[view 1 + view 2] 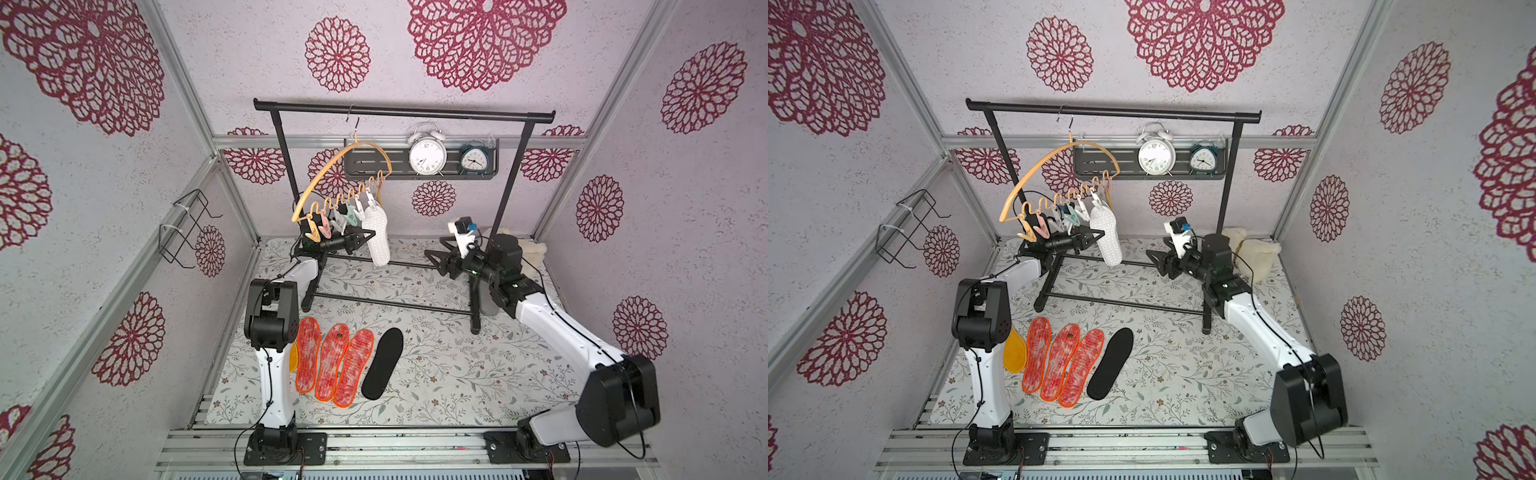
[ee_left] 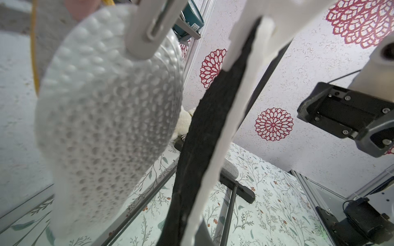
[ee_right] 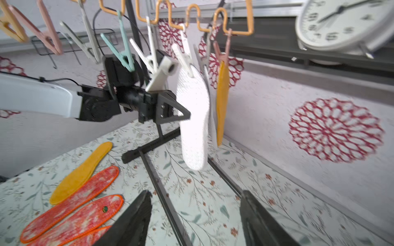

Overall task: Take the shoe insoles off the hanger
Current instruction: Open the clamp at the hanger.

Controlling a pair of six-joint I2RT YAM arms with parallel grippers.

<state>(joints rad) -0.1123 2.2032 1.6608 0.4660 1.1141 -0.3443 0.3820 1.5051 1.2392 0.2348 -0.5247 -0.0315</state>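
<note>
The orange-tan hanger (image 1: 332,166) hangs tilted from the black rack, its pastel clothespins (image 3: 125,53) mostly bare. Clipped to it are a black insole with a white underside (image 2: 202,132), a pale dotted insole (image 2: 106,106) and a yellow-orange insole (image 3: 221,102). My left gripper (image 1: 365,237) is shut about midway down the edge of the black insole. It sits at the edge of the white hanging face (image 3: 194,119). My right gripper (image 3: 196,193) stands open and empty, to the right of the hanging insoles. On the table lie three red-speckled insoles (image 1: 330,361), a black one (image 1: 383,362) and a yellow one (image 1: 1014,349).
The rack's top bar (image 1: 403,111) and floor bars (image 1: 390,305) cross the work area. Two alarm clocks (image 1: 427,154) stand on a dark wall shelf. A wire basket (image 1: 187,226) hangs on the left wall. A cream fluffy item (image 1: 1250,249) lies at the back right.
</note>
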